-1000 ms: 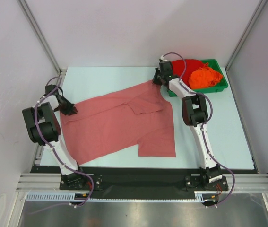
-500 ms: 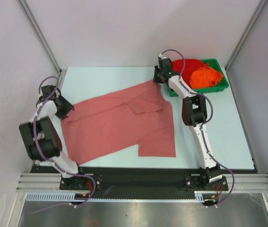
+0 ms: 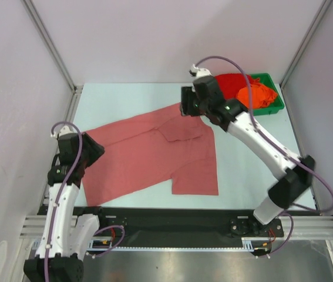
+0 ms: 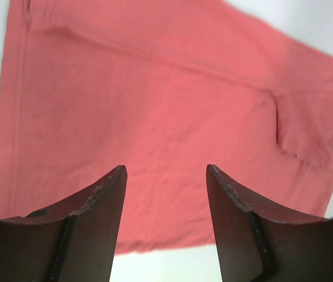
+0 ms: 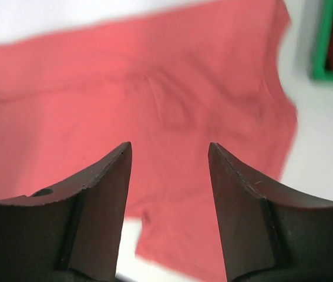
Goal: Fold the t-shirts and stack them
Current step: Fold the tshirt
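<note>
We see the large salmon t-shirt (image 3: 148, 155) lying flat and open, left of the green tray (image 3: 276, 107) and nearer the arms' bases. Its long edge slants up toward the tray's left end, and one flap is doubled over near the middle. Inside the tray, the bright red t-shirt (image 3: 229, 82) is bunched at the left end. The orange t-shirt (image 3: 258, 94) lies crumpled against its right side.

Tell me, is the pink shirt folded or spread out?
Spread out: the pink shirt lies flat across the table, with only a small flap turned over.
</note>
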You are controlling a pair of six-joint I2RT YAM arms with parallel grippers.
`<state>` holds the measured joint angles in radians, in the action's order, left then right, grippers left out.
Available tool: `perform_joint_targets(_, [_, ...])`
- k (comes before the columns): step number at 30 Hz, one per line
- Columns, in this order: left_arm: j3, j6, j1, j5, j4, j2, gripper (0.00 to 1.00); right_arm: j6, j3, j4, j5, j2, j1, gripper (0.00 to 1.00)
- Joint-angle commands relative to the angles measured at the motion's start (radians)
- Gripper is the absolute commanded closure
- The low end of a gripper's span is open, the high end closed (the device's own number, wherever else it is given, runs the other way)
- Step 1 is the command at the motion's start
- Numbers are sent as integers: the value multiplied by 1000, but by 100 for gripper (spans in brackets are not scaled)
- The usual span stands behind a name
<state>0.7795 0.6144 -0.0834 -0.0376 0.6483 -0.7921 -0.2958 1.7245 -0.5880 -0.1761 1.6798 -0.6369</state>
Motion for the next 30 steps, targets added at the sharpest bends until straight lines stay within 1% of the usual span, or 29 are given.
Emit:
perform_joint_targets(1, [-29,58,27,-15,94,85,38,-103,-192,-166,-100,-182,2,40])
perform_joint_targets(2, [-32,58,33,-10,102,93,40,-126,-301,-206,-102,-233,-1,40])
perform_joint_targets(3, [-34,67,49,2,109,97,41,-165,-360,-222,-97,-296,-6,41])
perform_joint_targets(4, [-37,70,60,10,106,97,41,-198,-417,-237,-94,-399,-10,41])
perform_joint_targets(5, [-40,74,72,13,103,96,42,-225,-533,-277,-80,-458,-12,41])
perform_joint_targets(6, [-40,84,112,4,100,87,42,-288,-577,-307,-65,-501,-12,41])
perform_joint_targets(7, [-39,88,129,-4,97,82,42,-320,-627,-340,-59,-584,-18,41])
perform_joint_targets(8, [-37,97,163,-8,93,76,42,-342,-717,-376,-45,-623,-26,41])
perform_joint_targets(11, [-37,119,217,-22,79,54,42,-440,-880,-406,-5,-756,-61,41])
perform_joint_targets(14, [-25,127,257,-54,80,31,42,-515,-966,-403,-6,-834,-98,43])
perform_joint_targets(15, [-20,127,278,-62,86,25,42,-525,-1015,-391,-2,-839,-101,43])
perform_joint_targets(19, [-23,125,289,-68,88,16,42,-560,-1097,-302,66,-810,-121,45])
perform_joint_targets(25, [-51,136,301,-79,96,34,42,-572,-1175,-158,26,-769,-142,48])
perform_joint_targets(30, [-39,134,313,-96,119,21,42,-579,-1186,-75,-14,-698,-144,51])
